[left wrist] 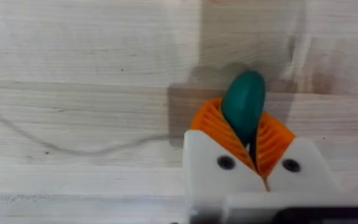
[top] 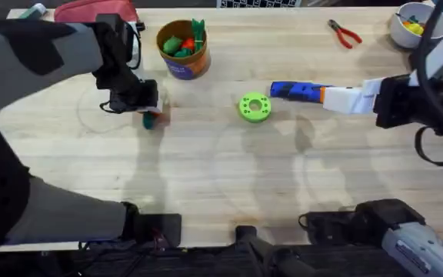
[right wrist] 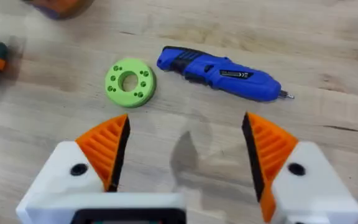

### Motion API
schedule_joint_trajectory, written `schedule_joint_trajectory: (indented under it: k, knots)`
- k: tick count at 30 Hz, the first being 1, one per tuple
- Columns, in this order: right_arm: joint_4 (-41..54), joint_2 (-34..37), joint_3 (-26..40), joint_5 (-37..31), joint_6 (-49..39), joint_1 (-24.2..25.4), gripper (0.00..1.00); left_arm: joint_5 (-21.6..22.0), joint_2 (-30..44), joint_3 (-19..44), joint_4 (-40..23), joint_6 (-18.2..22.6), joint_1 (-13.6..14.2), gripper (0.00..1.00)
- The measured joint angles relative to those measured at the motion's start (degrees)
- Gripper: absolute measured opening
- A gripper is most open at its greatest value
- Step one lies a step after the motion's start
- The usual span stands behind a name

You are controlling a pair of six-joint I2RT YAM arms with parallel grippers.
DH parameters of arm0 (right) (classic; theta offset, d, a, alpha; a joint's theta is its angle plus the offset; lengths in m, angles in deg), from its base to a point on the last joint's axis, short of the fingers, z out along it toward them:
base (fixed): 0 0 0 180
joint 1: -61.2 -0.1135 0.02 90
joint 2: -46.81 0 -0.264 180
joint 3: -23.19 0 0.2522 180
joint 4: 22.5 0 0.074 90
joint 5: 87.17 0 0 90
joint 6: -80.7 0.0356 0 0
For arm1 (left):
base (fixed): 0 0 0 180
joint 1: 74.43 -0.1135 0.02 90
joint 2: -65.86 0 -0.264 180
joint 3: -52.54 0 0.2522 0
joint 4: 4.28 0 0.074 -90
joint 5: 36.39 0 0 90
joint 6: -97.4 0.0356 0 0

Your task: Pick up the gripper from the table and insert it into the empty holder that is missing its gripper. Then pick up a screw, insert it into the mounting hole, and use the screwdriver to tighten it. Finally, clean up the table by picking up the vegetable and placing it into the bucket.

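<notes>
My left gripper (top: 149, 110) (left wrist: 252, 142) is shut on a small teal vegetable (top: 153, 121) (left wrist: 244, 104), held between its orange pads low over the table, in front and to the left of the bucket. The orange-brown bucket (top: 183, 49) with a blue band holds several toy vegetables. The blue screwdriver (top: 296, 91) (right wrist: 219, 73) lies flat right of the green disc (top: 254, 107) (right wrist: 130, 82). My right gripper (top: 337, 98) (right wrist: 188, 155) hangs open just beside the screwdriver's right end, with nothing between its fingers. The loose gripper piece, the holder and the screw are out of view.
Red-handled pliers (top: 344, 33) lie at the back right, near a white bowl (top: 408, 25) of small parts. A red bag (top: 94, 10) sits at the back left. Bare wooden table stretches across the front and middle.
</notes>
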Motion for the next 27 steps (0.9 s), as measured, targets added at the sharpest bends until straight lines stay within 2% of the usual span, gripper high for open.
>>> schedule_joint_trajectory:
  k: [6, 10, 13, 16, 19, 23, 27]
  knots:
    - [0.0, 0.0, 0.0, 0.0, 0.0, 0.0, 0.994, 0.7, 0.3, 5.0, -9.9, 0.0, 0.0, 0.026]
    - [0.0, 0.0, 0.0, 0.0, 0.0, 0.0, 0.994, 0.9, -1.6, 14.6, -14.5, 0.0, 0.0, 0.026]
    - [0.0, 0.0, 0.0, 0.0, 0.0, 0.0, 0.994, 0.1, -3.9, 22.6, -15.1, 0.1, 0.0, 0.026]
    - [0.0, 0.0, 0.0, 0.0, 0.0, 0.0, 0.994, -2.0, -5.3, 27.6, -13.4, 0.2, 0.0, 0.026]
    - [0.0, 0.0, 0.0, 0.0, 0.0, 0.0, 0.994, -3.7, -5.7, 29.3, -9.0, 0.2, 0.7, 0.026]
    - [0.0, 0.0, 0.0, 0.0, 0.0, 0.0, 0.994, -4.8, -3.8, 29.3, -4.3, 0.2, 3.8, 0.026]
    - [0.0, 0.0, 0.0, 0.0, 0.0, 0.0, 0.994, -5.2, 1.4, 29.3, 0.0, 0.2, 7.5, 0.026]
